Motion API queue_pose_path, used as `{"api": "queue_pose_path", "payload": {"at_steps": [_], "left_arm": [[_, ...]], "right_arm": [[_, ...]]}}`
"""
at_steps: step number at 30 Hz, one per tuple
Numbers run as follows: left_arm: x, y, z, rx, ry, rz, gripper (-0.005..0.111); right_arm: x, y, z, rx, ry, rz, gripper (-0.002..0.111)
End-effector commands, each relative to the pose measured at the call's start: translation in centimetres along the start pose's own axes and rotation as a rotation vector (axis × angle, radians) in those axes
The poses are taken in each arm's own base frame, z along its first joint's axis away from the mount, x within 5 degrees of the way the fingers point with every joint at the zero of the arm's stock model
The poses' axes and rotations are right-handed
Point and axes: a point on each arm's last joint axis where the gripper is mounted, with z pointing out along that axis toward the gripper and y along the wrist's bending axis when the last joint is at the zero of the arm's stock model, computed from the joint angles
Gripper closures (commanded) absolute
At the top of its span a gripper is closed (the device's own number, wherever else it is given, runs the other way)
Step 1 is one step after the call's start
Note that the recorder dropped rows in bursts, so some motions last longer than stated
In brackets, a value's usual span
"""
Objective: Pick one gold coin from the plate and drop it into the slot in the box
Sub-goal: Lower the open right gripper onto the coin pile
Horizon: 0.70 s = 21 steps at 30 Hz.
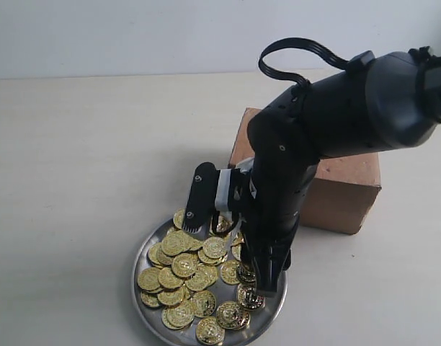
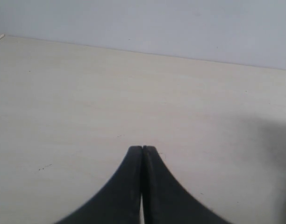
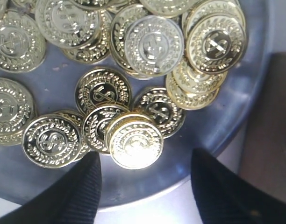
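Observation:
The silver plate (image 1: pixel 139 261) lies near the front and holds several gold coins (image 1: pixel 184 265). My right gripper (image 1: pixel 266 280) hangs open just above the plate's right part. In the right wrist view its fingers (image 3: pixel 87 186) straddle the plate's rim (image 3: pixel 199 135), and one bright gold coin (image 3: pixel 136 144) lies just beyond the fingertips of the right gripper (image 3: pixel 146 157), on top of other coins. Nothing is held. The brown cardboard box (image 1: pixel 343 191) stands behind the plate, partly hidden by the arm; its slot does not show. My left gripper (image 2: pixel 142 148) is shut and empty over bare table.
The right arm (image 1: pixel 350 108) reaches in from the upper right across the box. Pale tabletop (image 1: pixel 83 158) stretches to the left of the plate and box, and a light wall runs along the back.

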Motion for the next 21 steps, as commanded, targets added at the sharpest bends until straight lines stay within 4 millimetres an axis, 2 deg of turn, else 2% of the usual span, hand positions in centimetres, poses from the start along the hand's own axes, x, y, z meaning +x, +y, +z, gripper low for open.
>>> {"api": "queue_pose_path", "payload": {"at_steps": [1, 5, 21], "left_arm": [[0.02, -0.04, 0.01, 0.008, -0.01, -0.008, 0.107], [0.02, -0.04, 0.01, 0.008, -0.01, -0.008, 0.107], [0.02, -0.04, 0.01, 0.008, -0.01, -0.008, 0.107]], "right_arm": [[-0.11, 0.06, 0.58, -0.013, 0.016, 0.008, 0.053], [-0.1, 0.28, 1.11, -0.042, 0.028, 0.025, 0.053], [-0.36, 0.64, 1.09, -0.082, 0.001, 0.063, 0.053]]}}
